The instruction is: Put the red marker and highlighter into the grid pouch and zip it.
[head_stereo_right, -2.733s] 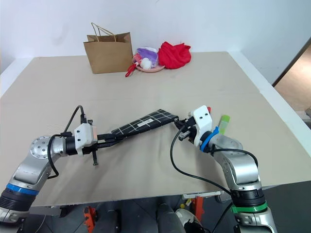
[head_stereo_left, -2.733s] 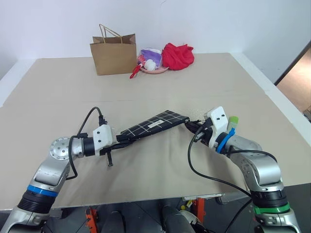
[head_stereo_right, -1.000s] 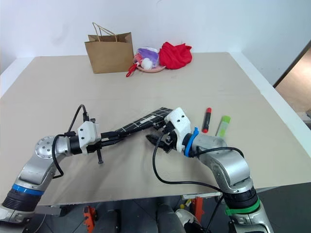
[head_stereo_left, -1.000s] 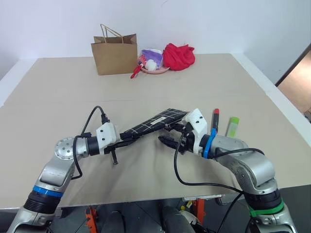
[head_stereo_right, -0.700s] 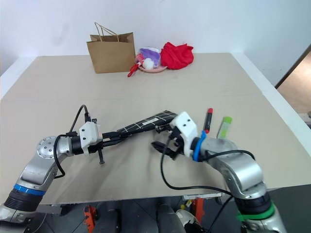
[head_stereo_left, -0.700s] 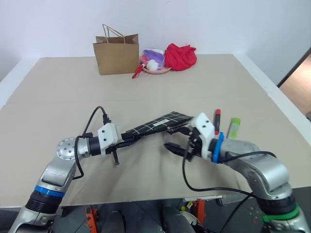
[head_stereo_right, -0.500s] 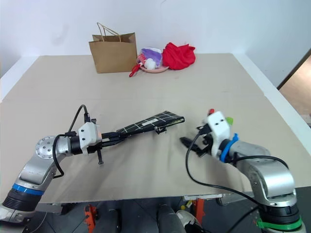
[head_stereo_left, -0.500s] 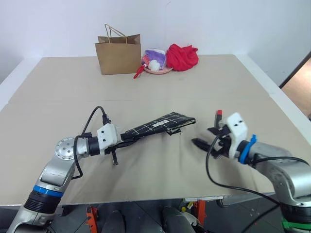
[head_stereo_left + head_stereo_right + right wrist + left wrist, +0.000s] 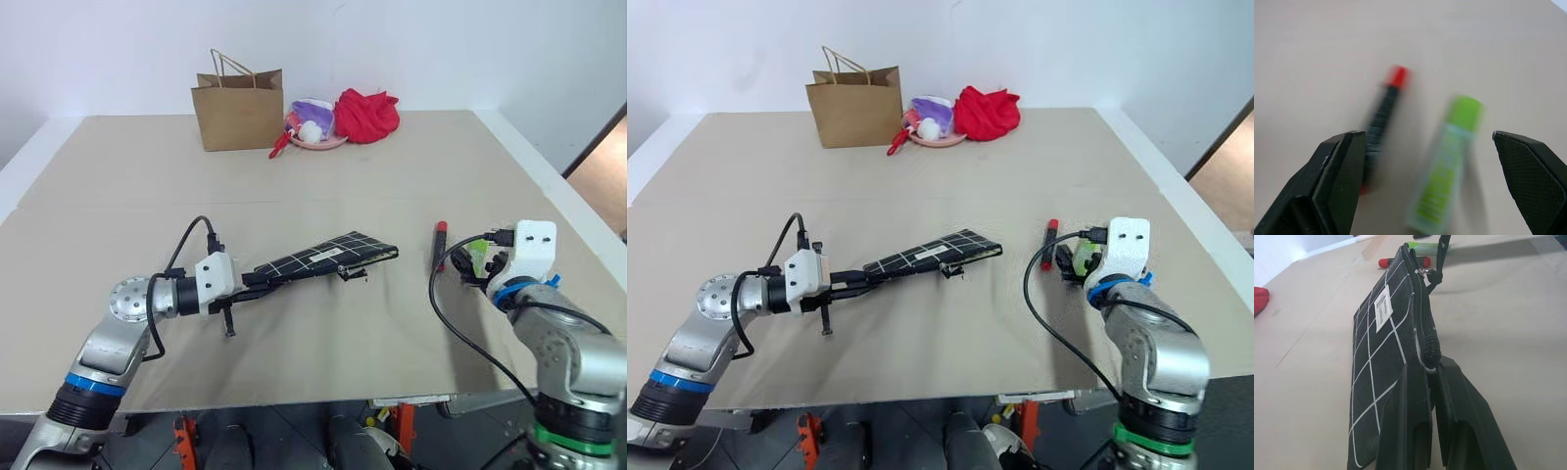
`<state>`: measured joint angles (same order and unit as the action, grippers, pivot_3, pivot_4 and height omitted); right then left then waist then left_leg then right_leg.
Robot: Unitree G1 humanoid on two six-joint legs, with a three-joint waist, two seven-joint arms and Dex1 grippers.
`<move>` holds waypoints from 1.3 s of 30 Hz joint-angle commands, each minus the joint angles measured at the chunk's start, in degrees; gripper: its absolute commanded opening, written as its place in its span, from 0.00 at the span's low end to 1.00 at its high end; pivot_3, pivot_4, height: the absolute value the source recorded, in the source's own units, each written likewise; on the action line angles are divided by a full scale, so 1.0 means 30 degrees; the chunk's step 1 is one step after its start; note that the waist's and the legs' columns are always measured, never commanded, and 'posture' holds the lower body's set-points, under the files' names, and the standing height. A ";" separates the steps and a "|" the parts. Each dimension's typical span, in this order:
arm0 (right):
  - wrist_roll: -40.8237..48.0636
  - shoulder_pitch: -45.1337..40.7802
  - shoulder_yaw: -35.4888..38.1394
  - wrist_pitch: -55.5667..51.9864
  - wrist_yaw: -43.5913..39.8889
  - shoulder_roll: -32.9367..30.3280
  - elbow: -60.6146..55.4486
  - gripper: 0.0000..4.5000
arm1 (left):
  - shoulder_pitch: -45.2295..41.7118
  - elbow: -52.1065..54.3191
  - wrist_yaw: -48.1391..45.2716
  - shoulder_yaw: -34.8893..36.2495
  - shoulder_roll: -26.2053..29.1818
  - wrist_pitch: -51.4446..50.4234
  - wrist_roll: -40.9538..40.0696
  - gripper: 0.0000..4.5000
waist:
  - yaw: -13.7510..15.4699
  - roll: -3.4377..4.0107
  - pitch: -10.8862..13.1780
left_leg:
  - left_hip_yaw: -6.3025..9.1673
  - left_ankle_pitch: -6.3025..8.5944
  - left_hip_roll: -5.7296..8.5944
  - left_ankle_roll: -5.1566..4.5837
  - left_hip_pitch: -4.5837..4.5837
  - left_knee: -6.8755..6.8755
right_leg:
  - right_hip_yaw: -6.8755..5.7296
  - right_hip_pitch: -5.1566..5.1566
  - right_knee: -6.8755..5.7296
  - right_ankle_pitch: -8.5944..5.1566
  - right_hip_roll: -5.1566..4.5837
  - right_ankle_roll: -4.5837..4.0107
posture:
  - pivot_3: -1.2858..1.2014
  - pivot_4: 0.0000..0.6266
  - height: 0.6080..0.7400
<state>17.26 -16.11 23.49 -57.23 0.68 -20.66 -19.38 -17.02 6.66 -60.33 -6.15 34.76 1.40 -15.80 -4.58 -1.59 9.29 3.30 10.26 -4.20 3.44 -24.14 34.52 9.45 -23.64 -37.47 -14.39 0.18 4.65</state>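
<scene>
The right gripper (image 9: 1432,188) has left the free end of the flat black fabric pouch with thin white grid lines (image 9: 318,258) and swung out to the robot's right, and now hangs over the slim black-barrelled marker with a red cap (image 9: 439,245) and the chunky light-green highlighter (image 9: 1447,164), jaws spread wide. The pouch's free end, no longer met by those 2 fingers, now juts out with its dark pull cord (image 9: 350,273) dangling beneath it.

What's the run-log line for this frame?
left gripper: shut on grid pouch | right gripper: open over highlighter, red marker | pens: on table
</scene>
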 commanded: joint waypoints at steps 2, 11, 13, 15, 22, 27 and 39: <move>-0.0034 -0.0815 0.1188 0.0465 0.1312 0.1193 0.0187 0.99 | -0.0420 0.0109 -0.0026 0.0490 0.0064 0.0355 -0.0236 0.00 | 0.0001 0.0017 0.0008 | -0.0002 0.0000 0.0000 0.0000 -0.0004 0.0000 | 0.0000 0.0000 0.0000 -0.0001 -0.0001 0.0000 | 0.52 0.24 1.00; -0.1152 -0.0267 0.0732 0.1792 0.2420 0.2442 0.1170 0.99 | -0.0361 0.0228 0.0056 0.0477 0.0003 0.0232 -0.0294 0.00 | -0.0012 0.0040 0.0013 | 0.0000 0.0000 0.0000 -0.0001 -0.0003 -0.0013 | -0.0001 -0.0002 0.0000 -0.0007 0.0001 0.0000 | 0.52 0.24 1.00; -0.1833 0.0217 0.0061 0.2282 0.2646 0.2527 0.1360 0.88 | -0.0387 0.0260 0.0145 0.0525 -0.0037 0.0083 -0.0371 0.00 | -0.0011 0.0045 0.0012 | 0.0001 0.0000 -0.0001 -0.0001 -0.0002 -0.0021 | -0.0001 -0.0004 0.0000 -0.0009 0.0001 -0.0001 | 0.52 0.24 1.00; -0.2427 0.0634 -0.0471 0.2596 0.2896 0.2552 0.1464 0.71 | -0.0440 0.0271 0.0212 0.0547 -0.0063 -0.0030 -0.0429 0.00 | -0.0012 0.0046 0.0010 | 0.0000 0.0000 -0.0001 -0.0001 -0.0002 -0.0021 | -0.0001 -0.0001 0.0000 -0.0012 0.0000 -0.0002 | 0.52 0.24 1.00; -0.3528 0.1603 -0.1196 0.3480 0.3330 0.2768 0.1941 0.24 | -0.0549 0.0316 0.0327 0.0576 -0.0004 -0.0227 -0.0535 0.00 | 0.0050 0.0037 0.0000 | 0.0016 0.0000 0.0000 0.0000 0.0013 -0.0004 | -0.0022 0.0041 0.0004 -0.0055 -0.0007 -0.0069 | 0.52 0.24 1.00; -0.3307 0.1745 -0.0580 0.3375 0.3108 0.2558 0.2004 0.24 | -0.0700 0.0314 0.0210 0.0505 0.0102 -0.0221 -0.0550 0.00 | 0.0091 0.0025 -0.0009 | 0.0035 0.0000 0.0000 0.0000 0.0023 -0.0002 | -0.0043 0.0062 0.0004 -0.0061 -0.0006 -0.0078 | 0.52 0.24 1.00; -0.1921 0.3798 -0.1429 0.4900 -0.6168 -0.6483 -0.1833 0.24 | -0.1101 -0.0222 -0.1078 0.0270 0.0369 -0.0420 -0.0815 0.00 | 0.0022 0.0200 0.0062 | 0.0023 0.0001 0.0122 -0.0002 0.0015 -0.0007 | -0.0034 0.0068 0.0010 -0.0118 -0.0139 0.0015 | 0.52 0.24 1.00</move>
<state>10.88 -5.24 19.97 -45.83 -11.98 -36.90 -20.02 -19.32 5.39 -62.67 -6.23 35.44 -0.20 -17.01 -4.51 -0.99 9.48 3.37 10.28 -3.83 3.41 -24.10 34.49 9.35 -23.45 -37.44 -14.70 -0.23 4.77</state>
